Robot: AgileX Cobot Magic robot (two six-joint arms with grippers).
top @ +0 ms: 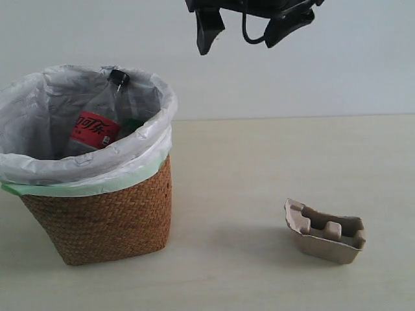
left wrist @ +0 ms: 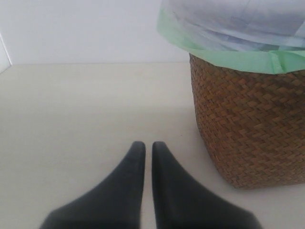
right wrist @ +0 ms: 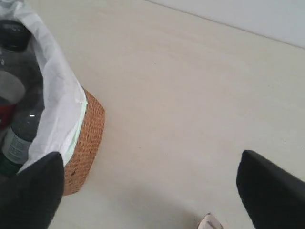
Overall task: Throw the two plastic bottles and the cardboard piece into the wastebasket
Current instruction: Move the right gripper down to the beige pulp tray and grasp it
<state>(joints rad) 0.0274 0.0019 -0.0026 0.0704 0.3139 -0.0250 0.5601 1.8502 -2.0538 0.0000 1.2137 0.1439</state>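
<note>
The brown wicker wastebasket (top: 104, 214) with its white bag stands at the left. Inside it leans the taller bottle (top: 97, 126), red label and black cap showing. The right wrist view also shows the shorter bottle (right wrist: 14, 148) with its green-white label lying inside beside the taller bottle (right wrist: 12, 57). The cardboard piece (top: 325, 232) sits on the table at the right front. High above the table, between basket and cardboard, my right gripper (top: 237, 46) (right wrist: 151, 160) hangs open and empty. My left gripper (left wrist: 148, 147) is shut and empty, low beside the wastebasket (left wrist: 248, 129).
The pale tabletop (top: 259, 168) stretches between basket and cardboard piece, with a plain wall behind. A corner of the cardboard piece (right wrist: 209, 222) shows at the edge of the right wrist view. The left gripper is out of the exterior view.
</note>
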